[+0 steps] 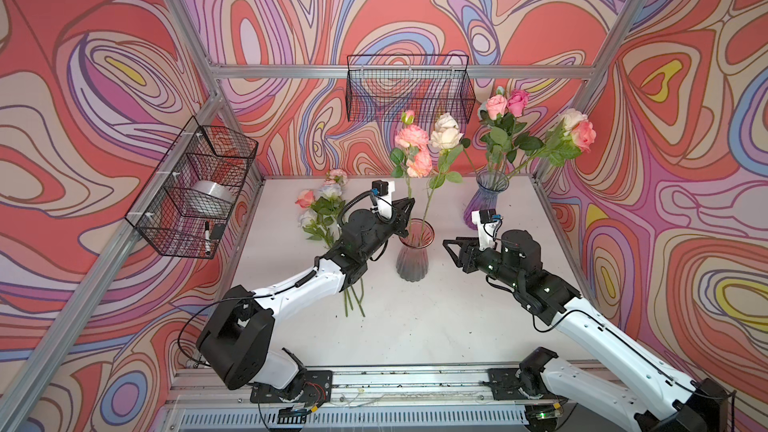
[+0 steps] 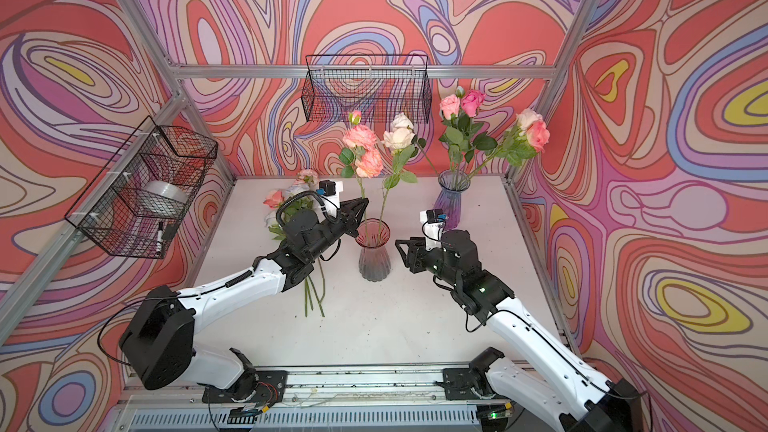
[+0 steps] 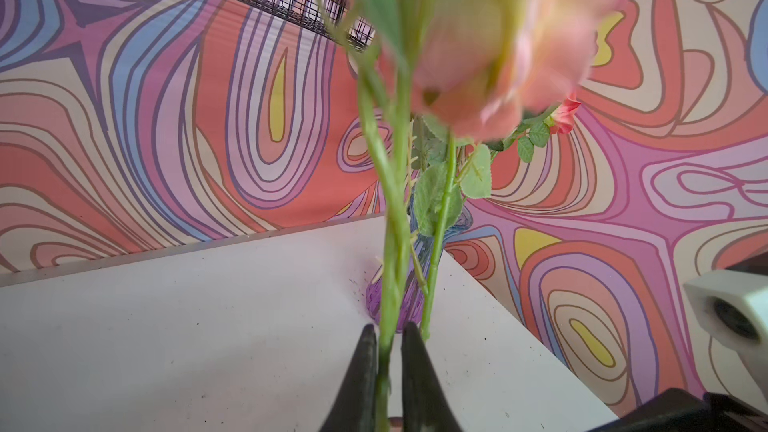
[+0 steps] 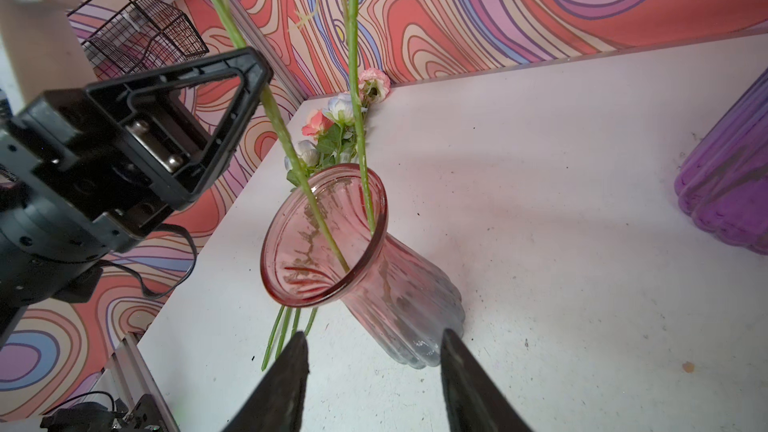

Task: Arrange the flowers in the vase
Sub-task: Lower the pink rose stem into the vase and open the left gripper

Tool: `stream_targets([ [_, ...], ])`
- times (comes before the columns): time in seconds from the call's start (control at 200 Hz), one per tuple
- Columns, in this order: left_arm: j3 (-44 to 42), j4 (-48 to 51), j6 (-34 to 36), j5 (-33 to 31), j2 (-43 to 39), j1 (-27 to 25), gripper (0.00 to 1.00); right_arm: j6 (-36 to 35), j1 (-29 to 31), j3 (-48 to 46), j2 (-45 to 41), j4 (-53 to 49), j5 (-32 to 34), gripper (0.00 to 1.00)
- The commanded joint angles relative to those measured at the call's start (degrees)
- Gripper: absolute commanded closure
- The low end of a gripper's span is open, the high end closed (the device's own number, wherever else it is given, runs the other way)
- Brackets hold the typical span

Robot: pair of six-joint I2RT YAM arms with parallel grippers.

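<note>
a robot lab test cell, not a lived-in room: an aluminium extrusion frame (image 1: 291,71) boxes in a white tabletop (image 1: 415,326), with swirl-printed backdrop panels (image 1: 104,76) for walls. two white-and-black robot arms (image 1: 299,288) are bolted to a metal rail (image 1: 415,380) at the front edge, above a slotted cable duct (image 1: 374,417). black wire baskets (image 1: 409,87) hang off the frame.

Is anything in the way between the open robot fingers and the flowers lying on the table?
Yes. The pink vase and the left arm stand between the right gripper and the flowers lying on the table.
</note>
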State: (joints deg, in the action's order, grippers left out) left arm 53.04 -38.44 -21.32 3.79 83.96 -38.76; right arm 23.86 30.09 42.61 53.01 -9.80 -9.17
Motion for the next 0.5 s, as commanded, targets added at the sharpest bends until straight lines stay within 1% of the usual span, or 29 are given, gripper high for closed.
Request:
stream_targets([
  [0.0,-0.43,-2.21,-0.88,-0.23,0.5,-0.44,0.75,0.47,0.15,-0.66,-0.5,0.2,0.54,0.47],
  [0.115,-1.28,-1.94,-1.33,0.59,0.17,-0.44,0.72,0.61,0.15,-0.54,-0.28,0.63,0.22,0.48],
  [0.335,-5.09,-3.06,-1.42,-0.12,-3.32,-0.47,0.73,0.57,0.18,-0.02,-0.1,0.33,-0.1,0.48],
  [0.496,-6.52,1.34,0.11,-0.08,-8.5,-0.44,0.69,0.44,0.15,0.3,-0.18,0.07,-0.24,0.48],
])
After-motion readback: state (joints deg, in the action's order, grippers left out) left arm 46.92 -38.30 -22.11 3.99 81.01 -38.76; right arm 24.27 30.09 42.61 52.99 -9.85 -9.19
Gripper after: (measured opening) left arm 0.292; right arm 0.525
